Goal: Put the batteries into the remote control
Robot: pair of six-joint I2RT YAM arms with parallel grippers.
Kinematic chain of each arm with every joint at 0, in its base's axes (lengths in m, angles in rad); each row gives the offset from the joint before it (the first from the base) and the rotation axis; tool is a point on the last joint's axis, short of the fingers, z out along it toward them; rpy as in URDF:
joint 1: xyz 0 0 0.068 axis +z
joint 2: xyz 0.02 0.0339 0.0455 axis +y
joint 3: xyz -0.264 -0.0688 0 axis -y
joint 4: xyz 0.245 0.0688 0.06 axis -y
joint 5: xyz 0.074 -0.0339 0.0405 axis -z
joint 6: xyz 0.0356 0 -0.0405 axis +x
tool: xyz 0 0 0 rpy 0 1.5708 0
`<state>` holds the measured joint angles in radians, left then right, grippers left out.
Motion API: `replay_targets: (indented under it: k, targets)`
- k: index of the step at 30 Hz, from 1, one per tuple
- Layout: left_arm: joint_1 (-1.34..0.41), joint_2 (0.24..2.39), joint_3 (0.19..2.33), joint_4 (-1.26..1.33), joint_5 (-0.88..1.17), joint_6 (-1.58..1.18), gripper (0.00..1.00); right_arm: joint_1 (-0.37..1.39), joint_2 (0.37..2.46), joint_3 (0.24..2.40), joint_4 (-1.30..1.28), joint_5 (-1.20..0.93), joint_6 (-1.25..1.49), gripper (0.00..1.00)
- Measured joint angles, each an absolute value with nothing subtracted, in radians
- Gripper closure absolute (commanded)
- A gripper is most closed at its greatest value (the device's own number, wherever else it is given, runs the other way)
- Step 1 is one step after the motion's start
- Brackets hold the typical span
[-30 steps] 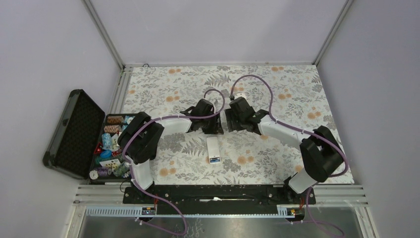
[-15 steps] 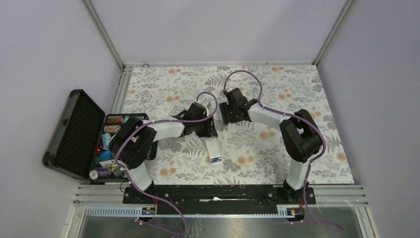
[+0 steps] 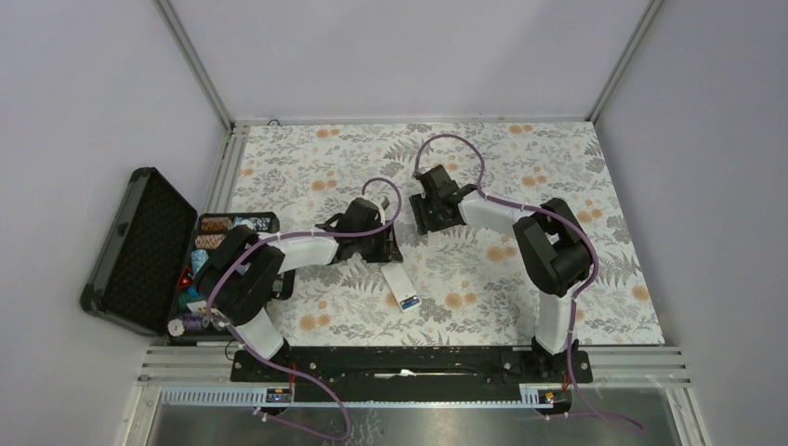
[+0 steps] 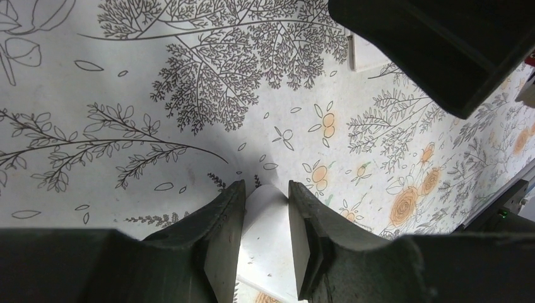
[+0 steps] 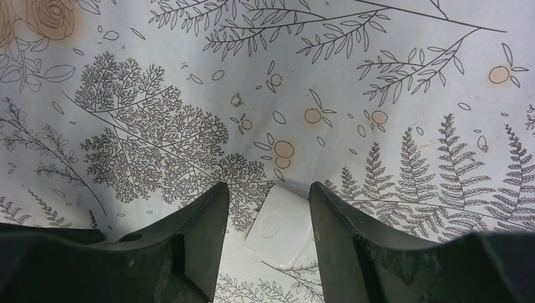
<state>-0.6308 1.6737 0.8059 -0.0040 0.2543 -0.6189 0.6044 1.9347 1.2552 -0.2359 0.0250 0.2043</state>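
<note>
The remote control (image 3: pixel 401 288) lies back up on the floral mat, tilted, its near end pointing right. A blue battery (image 3: pixel 410 303) shows in the bay at that near end; I cannot make out a second one. My left gripper (image 3: pixel 387 256) is shut on the remote's far end; in the left wrist view the white body (image 4: pixel 268 233) fills the gap between my left gripper's (image 4: pixel 265 189) fingers. My right gripper (image 3: pixel 425 221) is open and low over the mat. In the right wrist view a small white battery cover (image 5: pixel 281 224) lies between its (image 5: pixel 266 196) spread fingers.
An open black case (image 3: pixel 130 246) with a tray of assorted small objects stands at the mat's left edge. The right arm's dark wrist (image 4: pixel 441 38) is close beyond the left gripper. The mat (image 3: pixel 558 167) ends at metal rails all round.
The left gripper has shifted left and the remote has turned, its near end swinging right. The right arm has drawn in, its gripper moving a little to the left.
</note>
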Motion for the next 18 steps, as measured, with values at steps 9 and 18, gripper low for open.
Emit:
replay_targets:
  k: [9,18]
  targets:
    - [-0.631,1.639,0.761,0.018,0.253,-0.619,0.58,0.602,1.933,1.238,-0.239,0.023,0.197,0.4]
    - [-0.631,1.595,0.726,0.012,0.233,-0.616,0.56,0.601,1.901,1.191,-0.22,-0.014,0.19,0.36]
